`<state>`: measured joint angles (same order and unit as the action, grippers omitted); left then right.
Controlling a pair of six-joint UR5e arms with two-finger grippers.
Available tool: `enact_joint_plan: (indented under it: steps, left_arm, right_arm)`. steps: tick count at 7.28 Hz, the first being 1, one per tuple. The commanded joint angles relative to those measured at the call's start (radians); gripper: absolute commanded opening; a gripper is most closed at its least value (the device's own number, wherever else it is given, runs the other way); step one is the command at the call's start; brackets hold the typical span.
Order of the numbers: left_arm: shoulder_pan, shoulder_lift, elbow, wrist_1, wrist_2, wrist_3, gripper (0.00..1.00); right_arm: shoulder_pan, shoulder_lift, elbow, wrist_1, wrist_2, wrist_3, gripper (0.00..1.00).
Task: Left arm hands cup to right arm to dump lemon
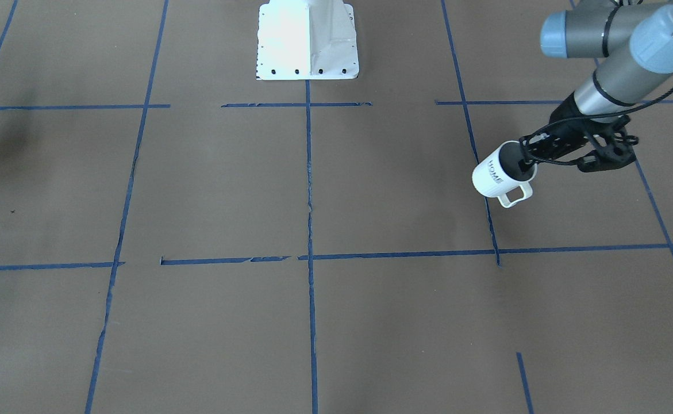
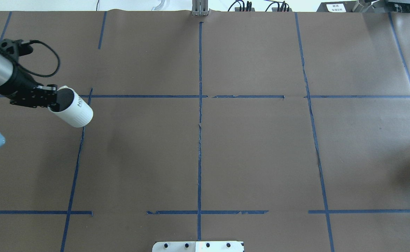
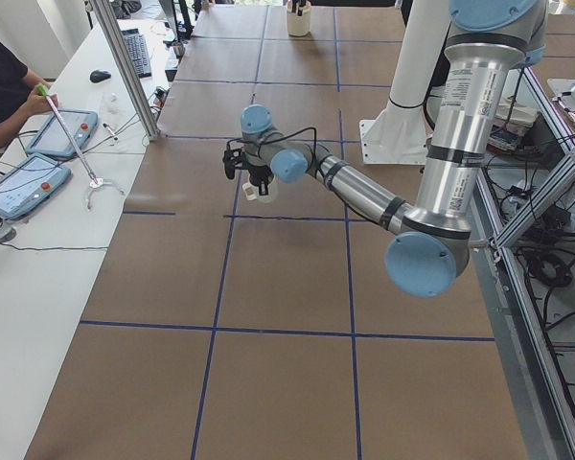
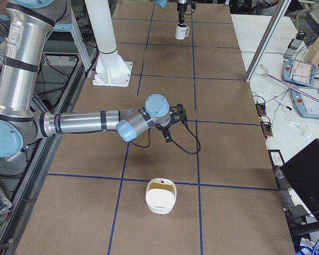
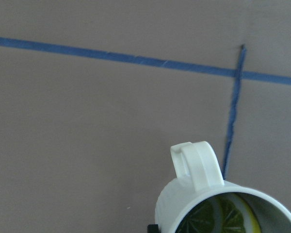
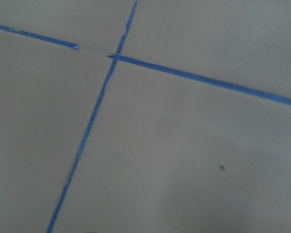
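White cup [image 1: 494,175], lemon [image 5: 223,218] inside, clamped by its rim in the left tool [image 1: 526,161]; the right tool [image 4: 169,130] wide open.

Dark lettering that appears to read "HOME" runs along the side of the white mug [image 1: 496,176]; no other text is legible.

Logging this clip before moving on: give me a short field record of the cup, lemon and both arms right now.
cup: white, gripped at its rim by left gripper
lemon: inside the cup
right arm: far from the cup, not touching it
right gripper: wide open
handover: not yet done
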<state>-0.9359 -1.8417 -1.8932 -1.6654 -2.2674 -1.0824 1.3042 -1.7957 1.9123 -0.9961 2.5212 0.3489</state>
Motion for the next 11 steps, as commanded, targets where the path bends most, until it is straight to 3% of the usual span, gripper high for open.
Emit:
enact_joint_plan:
  steps: [1, 3, 6, 7, 8, 9, 11]
  left_arm:
    - [0.093, -0.251, 0.017, 0.232, 0.003, -0.111, 0.00]
    - [0.121, -0.382, 0.087, 0.237, 0.002, -0.227, 0.00]
    - [0.126, -0.604, 0.355, 0.233, 0.000, -0.232, 0.00]
    - [0.135, -0.673, 0.435, 0.233, -0.004, -0.231, 0.00]
    - [0.156, -0.689, 0.442, 0.230, -0.009, -0.232, 0.00]
    - [0.172, -0.712, 0.440, 0.225, -0.009, -0.235, 0.00]
    - [0.204, -0.755, 0.440, 0.222, -0.004, -0.264, 0.00]
  right_arm:
    - [-0.138, 0.195, 0.007, 0.054, -0.167, 0.210, 0.99]
    - [-0.332, 0.277, 0.052, 0.161, -0.507, 0.344, 1.00]
    - [-0.623, 0.357, 0.116, 0.175, -0.895, 0.371, 1.00]
    - [-0.764, 0.375, 0.125, 0.174, -1.126, 0.369, 1.00]
    - [-0.872, 0.390, 0.123, 0.174, -1.282, 0.367, 1.00]
    - [-0.941, 0.415, 0.119, 0.174, -1.361, 0.366, 1.00]
    - [-1.029, 0.449, 0.106, 0.174, -1.436, 0.358, 1.00]
